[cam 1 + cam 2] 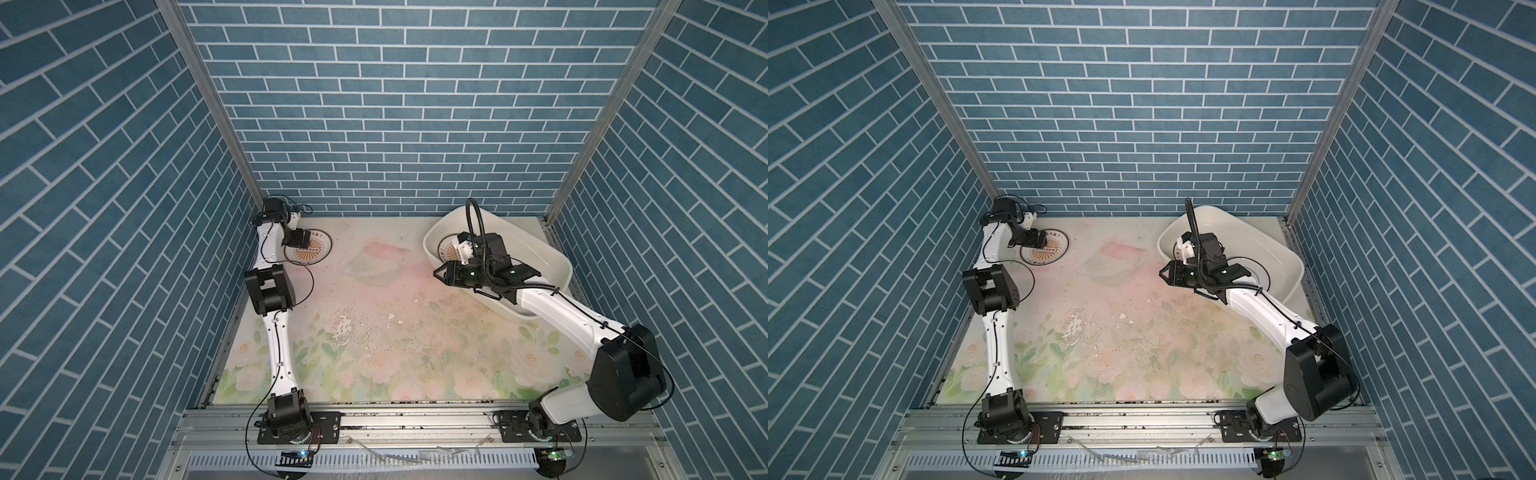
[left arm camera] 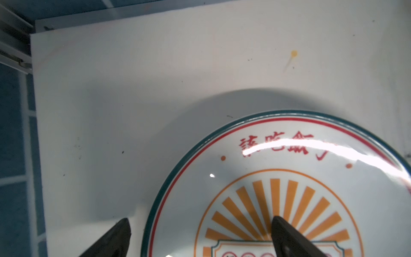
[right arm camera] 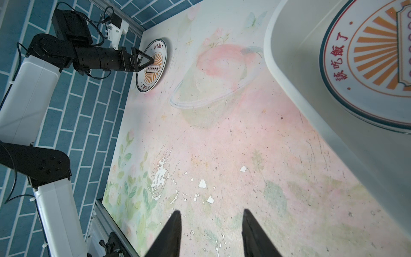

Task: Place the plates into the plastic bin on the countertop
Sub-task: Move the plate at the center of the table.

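A white plate with an orange sunburst centre (image 1: 312,250) (image 1: 1047,249) (image 2: 289,160) lies flat at the back left of the countertop (image 1: 395,311). My left gripper (image 1: 300,240) (image 2: 200,219) hangs open just over it, one finger above the sunburst and the other outside the rim. Another sunburst plate (image 1: 449,249) (image 3: 367,55) lies inside the plastic bin (image 1: 552,257) (image 3: 289,66) at the back right. My right gripper (image 1: 437,274) (image 3: 211,211) is open and empty above the countertop, beside the bin's left wall.
The blue brick wall (image 1: 395,166) runs right behind the plate and the bin, and a metal rail (image 1: 232,316) edges the left side. The right arm (image 1: 561,307) crosses over the bin's near corner. Worn white patches (image 1: 345,328) mark the middle.
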Robot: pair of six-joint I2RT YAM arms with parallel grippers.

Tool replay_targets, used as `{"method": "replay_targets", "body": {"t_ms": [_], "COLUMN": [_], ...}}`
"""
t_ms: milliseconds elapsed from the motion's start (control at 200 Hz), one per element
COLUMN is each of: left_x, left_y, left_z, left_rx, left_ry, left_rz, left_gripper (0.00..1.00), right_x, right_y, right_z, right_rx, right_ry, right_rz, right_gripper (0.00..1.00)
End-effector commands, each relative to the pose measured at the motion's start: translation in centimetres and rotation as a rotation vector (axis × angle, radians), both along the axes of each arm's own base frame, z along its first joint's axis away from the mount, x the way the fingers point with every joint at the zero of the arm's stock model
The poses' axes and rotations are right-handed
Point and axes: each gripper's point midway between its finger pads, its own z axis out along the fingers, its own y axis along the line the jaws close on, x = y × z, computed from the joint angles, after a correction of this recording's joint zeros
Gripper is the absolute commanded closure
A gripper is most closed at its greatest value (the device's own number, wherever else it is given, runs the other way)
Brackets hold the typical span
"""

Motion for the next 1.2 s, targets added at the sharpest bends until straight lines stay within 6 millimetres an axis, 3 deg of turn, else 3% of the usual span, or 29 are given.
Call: {"method": "replay_targets", "body": {"t_ms": [0,285,530,760,1010,1195], "left_x": [-2.0,-4.3,-7.5,-11.7,-14.9,-16.9], "left_y": [-2.1,-6.1,-10.9,-14.9,-18.5,-20.9], "left_z": [-2.6,-3.0,-1.5,-0.9,0.3,1.6], "left_rx": [-0.054,-0.098,-0.181,-0.246,-0.293,-0.324], "left_ry": [0.1,0.178,0.242,0.32,0.348,0.348], "left_rz": [-0.105,-0.268,-0.419,-0.527,-0.616,-0.693], "left_gripper": [0.01,0.0,0.0,0.0,0.01,0.01], "right_x": [0.2,0.9,2.0,1.6,1.4,2.4], "right_y": [0.3,1.6,5.7,10.5,12.5,13.3], "right_z": [0.9,1.2,1.3,-1.8,-6.9,-9.0], "right_rx": [0.01,0.031,0.051,0.076,0.061,0.024], "right_ry": [-0.008,0.001,0.037,0.141,0.235,0.243], "right_rz": [-0.011,0.002,0.064,0.135,0.102,0.075], "right_gripper": [0.55,0.55,0.53,0.52,0.52,0.52]}}
